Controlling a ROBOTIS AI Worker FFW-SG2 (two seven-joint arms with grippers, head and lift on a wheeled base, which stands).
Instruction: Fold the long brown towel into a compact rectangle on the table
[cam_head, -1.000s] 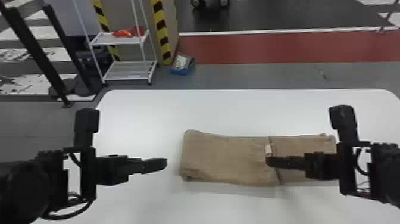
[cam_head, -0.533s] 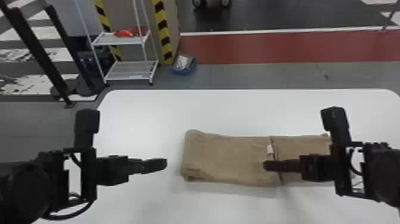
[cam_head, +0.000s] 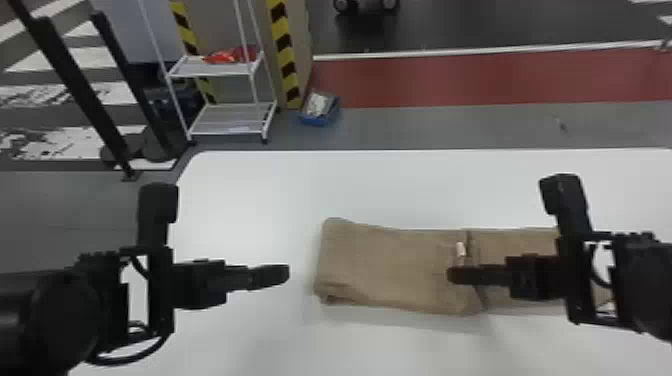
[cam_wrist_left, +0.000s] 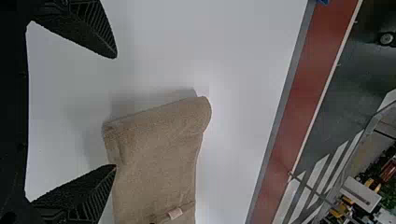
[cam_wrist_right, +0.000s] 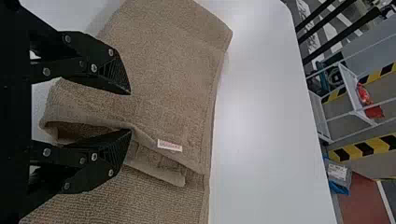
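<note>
The brown towel (cam_head: 395, 265) lies on the white table, its left part folded into a thicker layer whose end, with a small pale label (cam_head: 461, 250), rests near the middle. Over that end hangs my right gripper (cam_head: 452, 275). In the right wrist view the right gripper (cam_wrist_right: 130, 112) has its fingers parted around the loose folded edge, one above the cloth and the other tucked at the lifted edge beside the label (cam_wrist_right: 169, 145). My left gripper (cam_head: 282, 274) is left of the towel; in the left wrist view the left gripper (cam_wrist_left: 116, 111) stands open, holding nothing.
The white table (cam_head: 350, 185) has bare surface behind the towel and to its left. Beyond its far edge stand a white wire shelf (cam_head: 225, 120) and a blue box (cam_head: 320, 112) on the floor.
My right gripper has shifted slightly left and toward the table's near side, and the label end of the towel sits a little farther right. The left arm has kept still.
</note>
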